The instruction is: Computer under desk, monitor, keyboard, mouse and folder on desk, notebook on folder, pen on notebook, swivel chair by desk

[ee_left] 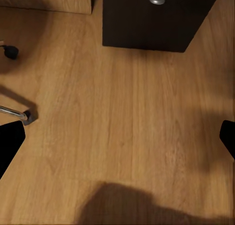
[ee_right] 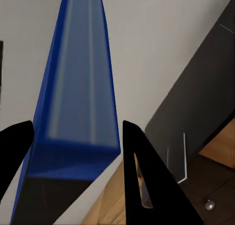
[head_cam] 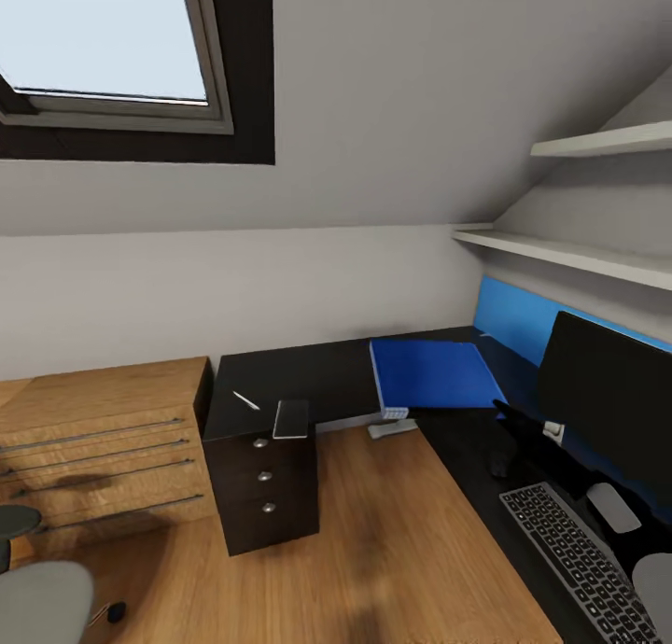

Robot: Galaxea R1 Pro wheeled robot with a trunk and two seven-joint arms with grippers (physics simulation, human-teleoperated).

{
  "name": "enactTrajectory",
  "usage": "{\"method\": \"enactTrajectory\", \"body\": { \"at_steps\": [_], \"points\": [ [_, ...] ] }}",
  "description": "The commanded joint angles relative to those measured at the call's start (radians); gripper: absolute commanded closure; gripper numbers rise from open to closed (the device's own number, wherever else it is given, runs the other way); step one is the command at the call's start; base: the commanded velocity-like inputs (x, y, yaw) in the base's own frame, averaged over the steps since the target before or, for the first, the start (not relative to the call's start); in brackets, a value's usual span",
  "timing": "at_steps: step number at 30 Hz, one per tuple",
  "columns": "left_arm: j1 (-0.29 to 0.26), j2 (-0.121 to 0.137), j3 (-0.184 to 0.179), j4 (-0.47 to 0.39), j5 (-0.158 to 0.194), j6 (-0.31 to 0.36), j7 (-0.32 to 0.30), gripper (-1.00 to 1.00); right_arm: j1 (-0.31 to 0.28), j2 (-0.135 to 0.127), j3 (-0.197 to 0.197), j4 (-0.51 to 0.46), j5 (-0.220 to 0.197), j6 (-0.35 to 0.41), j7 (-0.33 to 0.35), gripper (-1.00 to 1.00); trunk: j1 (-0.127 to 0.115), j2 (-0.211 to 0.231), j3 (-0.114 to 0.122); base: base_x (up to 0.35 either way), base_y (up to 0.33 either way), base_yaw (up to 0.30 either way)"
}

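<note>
Folder (head_cam: 434, 371) clamped in right gripper (ee_right: 78, 132), raised above desk (head_cam: 308, 373) at monitor's (head_cam: 607, 401) ten o'clock. Lower flat, beside mouse (head_cam: 611, 507). Left gripper (ee_left: 117, 137) spread, empty.

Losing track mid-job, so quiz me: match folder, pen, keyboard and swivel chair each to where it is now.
Things:
1. folder
2. pen
3. keyboard
4. swivel chair

Places:
A. on the floor, apart from the desk
B. in front of the monitor
C. between the right end effector's fingers
D. on the desk top above the drawers

Pairs: 1-C, 2-D, 3-B, 4-A
</note>
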Motion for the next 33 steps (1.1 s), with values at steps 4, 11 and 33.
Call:
{"method": "enactTrajectory", "body": {
  "at_steps": [4, 11, 33],
  "points": [
    [-0.001, 0.0, 0.005, 0.0, 0.0, -0.003, -0.003, -1.0, -0.001, 0.0, -0.001, 0.001, -0.009, 0.007, 0.002, 1.0, 0.0, -0.002, 0.0, 0.0, 0.0, -0.247],
    [-0.001, -0.001, 0.005, 0.0, -0.001, -0.003, -0.003, -1.0, -0.001, -0.001, -0.002, 0.001, -0.009, 0.005, 0.004, 1.0, 0.0, -0.002, 0.0, 0.0, 0.0, -0.222],
    [-0.001, -0.003, 0.003, -0.001, -0.002, -0.003, -0.004, -1.0, -0.001, 0.003, -0.001, 0.015, -0.01, -0.004, 0.005, 1.0, 0.0, -0.002, 0.0, 0.0, 0.0, -0.011]
  ]
}}
